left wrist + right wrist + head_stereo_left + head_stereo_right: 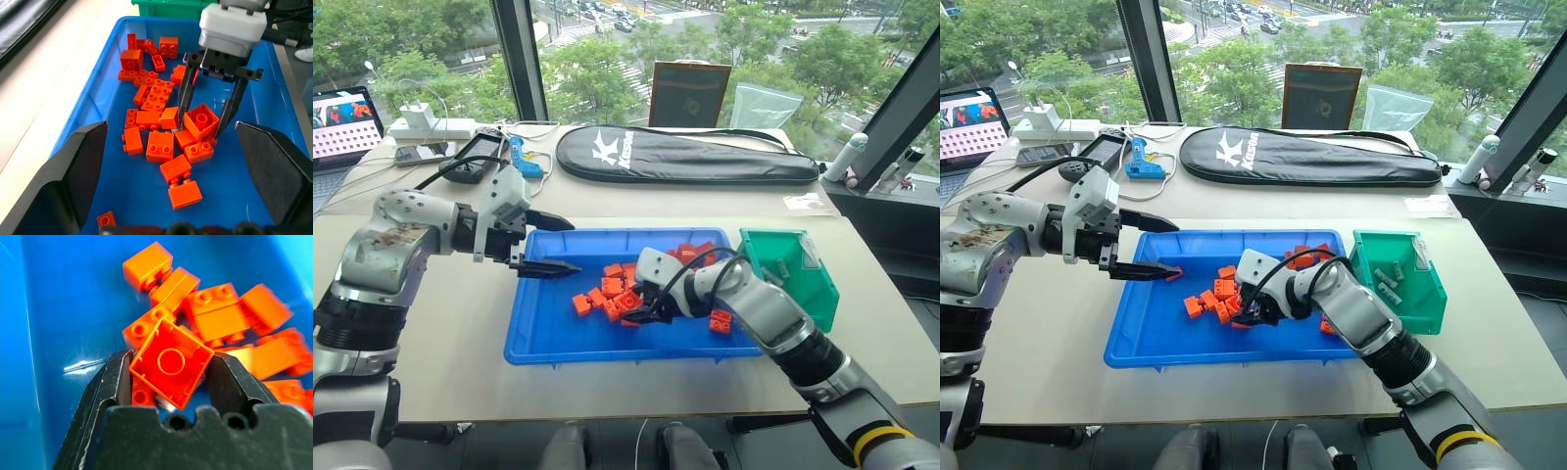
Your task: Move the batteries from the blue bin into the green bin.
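We see right gripper (168, 382) clamping orange brick (171, 363) amid brick pile (161, 122) in blue bin (548, 343); left gripper (548, 245) open above bin's left edge.

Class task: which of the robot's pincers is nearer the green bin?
Right. The right pincer sits in the brick pile, short of the green bin; the left pincer hovers over the blue bin's left end.

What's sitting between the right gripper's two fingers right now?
An orange toy brick, hollow underside toward the camera, sits between the right gripper fingers, both touching it, over the blue bin. The right wrist view shows it clearly; a battery partly shows beneath it.
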Tool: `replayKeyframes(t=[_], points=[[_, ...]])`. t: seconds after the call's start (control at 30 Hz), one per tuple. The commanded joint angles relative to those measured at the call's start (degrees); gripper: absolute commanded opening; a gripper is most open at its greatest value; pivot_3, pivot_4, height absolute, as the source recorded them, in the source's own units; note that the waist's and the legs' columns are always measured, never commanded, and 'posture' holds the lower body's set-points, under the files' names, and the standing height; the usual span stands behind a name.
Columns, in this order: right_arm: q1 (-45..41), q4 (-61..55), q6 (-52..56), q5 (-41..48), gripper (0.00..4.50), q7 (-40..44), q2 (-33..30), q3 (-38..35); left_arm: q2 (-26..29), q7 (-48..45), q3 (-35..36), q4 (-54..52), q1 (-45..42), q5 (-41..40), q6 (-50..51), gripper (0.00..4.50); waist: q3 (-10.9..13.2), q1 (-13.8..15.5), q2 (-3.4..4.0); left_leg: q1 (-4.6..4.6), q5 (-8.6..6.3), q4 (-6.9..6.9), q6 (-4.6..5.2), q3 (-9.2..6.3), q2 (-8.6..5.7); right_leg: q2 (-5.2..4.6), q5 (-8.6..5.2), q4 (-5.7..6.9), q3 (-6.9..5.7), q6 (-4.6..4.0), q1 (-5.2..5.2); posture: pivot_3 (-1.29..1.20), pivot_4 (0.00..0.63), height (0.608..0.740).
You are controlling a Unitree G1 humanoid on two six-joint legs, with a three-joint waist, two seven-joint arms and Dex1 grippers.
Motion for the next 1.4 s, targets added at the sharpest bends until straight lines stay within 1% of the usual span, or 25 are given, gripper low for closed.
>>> replayKeyframes(t=[0.03,0.13,0.27,0.3,0.33,0.4,0.47,0.53,0.6,0.77,1.0,1.2,1.23,1.3,1.33,1.4], points=[[-2.6,-1.7,0.7,0.6,2.01,1.3,-4.5,-5.4,-0.5,0.3,0.9,-0.7,-1.2,-0.5,-0.9,4.50,0.0,0.1,0.00,0.00,0.00,0.00,0.00,0.01,0.00,-0.01,0.00,0.00,0.00,0.00,0.00,0.00,0.150,0.734],[-2.5,2.0,-2.2,-2.0,2.01,0.2,-6.5,-5.6,-0.9,0.3,0.6,-0.8,-1.2,-0.4,-1.1,4.50,0.0,0.0,-0.01,0.02,0.00,0.00,0.00,0.01,0.00,0.00,0.00,-0.02,-0.01,0.00,0.01,0.00,0.150,0.734],[-1.8,6.8,-6.1,-5.4,2.01,-1.2,-7.1,-4.6,-1.6,0.3,0.4,-0.2,-1.9,-0.1,-1.5,4.50,0.0,-0.1,-0.01,0.01,0.00,-0.01,0.00,0.01,0.00,0.02,0.00,-0.01,0.00,-0.01,0.00,0.00,0.150,0.734],[-1.6,7.1,-6.9,-6.2,3.00,-1.6,-7.0,-4.2,-1.7,0.3,0.4,-0.1,-2.1,-0.1,-1.5,4.50,0.0,-0.2,-0.01,0.01,0.00,-0.01,0.00,0.01,0.00,0.02,0.00,0.00,0.01,-0.01,-0.01,0.00,0.150,0.734],[-1.4,6.8,-7.4,-6.5,3.16,-2.0,-6.6,-4.2,-1.7,0.3,0.4,0.0,-2.2,-0.1,-1.5,4.50,0.0,-0.2,-0.01,0.01,0.00,-0.01,0.00,0.02,0.00,0.02,0.00,-0.01,0.01,-0.01,-0.02,0.00,0.150,0.734],[-1.1,4.8,-7.3,-6.0,3.90,-3.2,-4.6,-5.4,-1.7,0.3,0.5,0.0,-2.2,-0.1,-1.6,4.50,0.0,-0.3,-0.01,0.01,0.00,-0.02,0.00,0.01,0.00,0.02,0.00,0.00,0.01,-0.01,-0.03,0.00,0.150,0.734],[-0.6,2.0,-4.7,-3.4,3.90,-3.3,-2.1,-6.9,-1.7,0.2,0.5,0.0,-2.1,0.0,-1.7,4.50,0.0,-0.5,-0.01,0.01,0.00,-0.03,0.00,0.01,0.01,0.04,0.00,0.00,0.02,-0.01,-0.03,0.00,0.150,0.734],[0.3,-0.7,-3.1,-1.2,3.90,-2.0,-0.4,-6.5,-1.7,0.3,0.4,0.1,-2.0,0.0,-1.8,4.50,0.0,-0.5,-0.01,0.01,0.00,-0.05,0.00,-0.01,0.04,0.08,0.00,0.03,0.03,-0.01,-0.04,0.00,0.150,0.734],[1.4,-2.3,-2.8,-0.6,3.90,-1.5,0.9,-4.9,-1.9,0.4,0.3,0.0,-2.1,0.1,-1.8,4.50,0.0,-0.3,-0.01,0.01,0.00,-0.06,0.00,-0.03,0.04,0.08,0.00,0.04,0.02,-0.01,-0.04,0.00,0.150,0.734],[2.3,-1.0,-3.8,-1.5,3.90,-2.1,2.7,-2.5,-1.9,0.5,0.2,0.0,-2.2,0.3,-2.0,4.50,0.0,0.1,-0.01,0.01,0.00,0.01,0.00,-0.01,-0.01,-0.01,0.00,0.01,-0.01,-0.01,0.02,0.00,0.150,0.734],[1.6,5.0,-5.8,-2.3,3.90,-3.0,5.2,-2.2,-1.9,0.8,0.2,-0.6,-2.0,0.3,-1.6,4.50,0.0,-0.1,-0.01,0.01,0.00,0.01,0.00,-0.02,0.01,0.03,0.00,0.03,0.00,-0.01,0.01,0.00,0.150,0.734],[-0.8,15.0,-11.9,-4.8,3.90,-0.9,6.4,-0.3,-2.3,1.3,-0.1,0.9,-2.4,1.3,-2.7,4.50,0.0,-0.2,-0.01,0.02,0.00,0.01,0.00,-0.01,0.01,0.03,0.00,0.02,0.00,-0.01,0.00,0.00,0.150,0.734],[-0.9,15.6,-12.2,-4.9,3.39,-0.6,6.7,-0.1,-2.4,1.4,-0.1,0.9,-2.5,1.3,-2.5,4.50,0.0,-0.2,-0.01,0.02,0.00,0.01,0.00,-0.01,0.01,0.04,0.00,0.02,0.00,-0.01,0.01,0.00,0.150,0.734],[-0.8,16.4,-12.2,-4.9,2.87,0.1,7.2,0.0,-2.6,1.4,0.0,0.5,-2.4,1.0,-2.1,4.50,0.0,-0.2,-0.01,0.03,0.00,0.00,0.00,-0.02,0.01,0.04,0.00,0.03,0.00,-0.01,0.01,0.00,0.150,0.734],[-0.8,16.6,-12.3,-5.1,2.43,0.4,7.3,0.1,-2.7,1.4,0.1,0.3,-2.3,1.0,-1.9,4.50,0.0,-0.2,-0.01,0.03,0.00,0.00,0.00,-0.02,0.01,0.04,0.00,0.03,0.00,-0.01,0.02,0.00,0.150,0.734],[-0.6,16.7,-12.4,-5.3,1.84,0.6,7.4,-0.1,-2.7,1.4,0.2,0.1,-2.2,1.0,-1.8,4.50,0.0,-0.2,-0.01,0.03,0.00,0.00,0.00,-0.03,0.01,0.04,0.00,0.04,0.00,-0.01,0.02,0.00,0.150,0.734]])
